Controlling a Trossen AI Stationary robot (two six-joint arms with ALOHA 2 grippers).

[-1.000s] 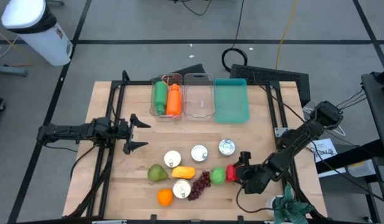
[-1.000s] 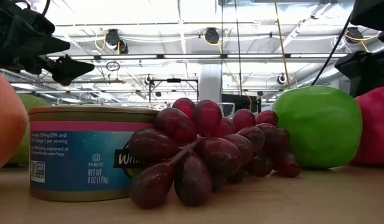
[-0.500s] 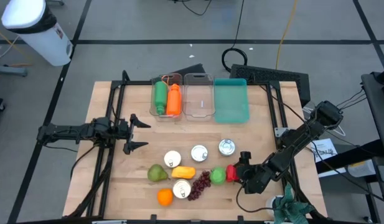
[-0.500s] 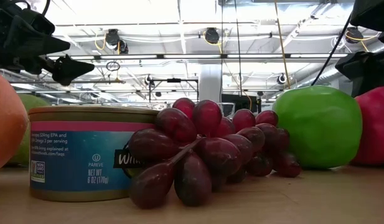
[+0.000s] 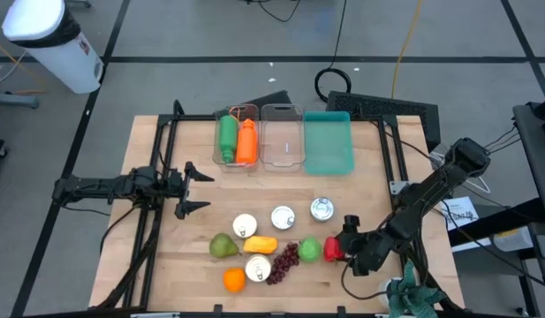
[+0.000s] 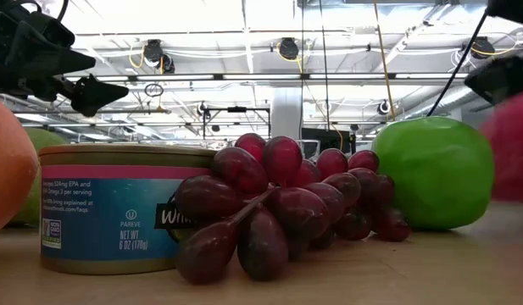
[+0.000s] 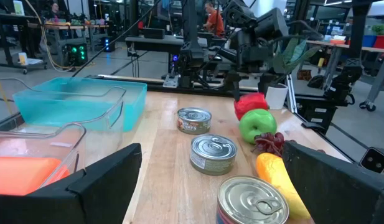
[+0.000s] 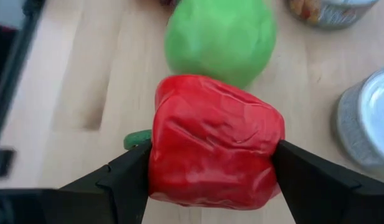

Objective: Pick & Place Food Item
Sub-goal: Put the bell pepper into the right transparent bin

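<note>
Pale wood table top (image 5: 378, 185), matt, visible grain. Red pepper (image 8: 215, 144): waxy, slightly wrinkled skin, soft sheen. Green apple (image 6: 433, 172): smooth, semi-gloss. Grapes (image 6: 282, 203): glossy, w/ highlights. Tins (image 7: 213, 153): bright metal lids, ribbed; paper labels on some (image 6: 108, 207). Clear plastic bins (image 5: 282, 135); teal translucent plastic tray (image 5: 329, 144). Black matt finger pads (image 8: 126, 177).

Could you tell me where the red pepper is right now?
In the high view the red pepper sits near the table's front right, held by the right gripper, just right of the green apple.
</note>
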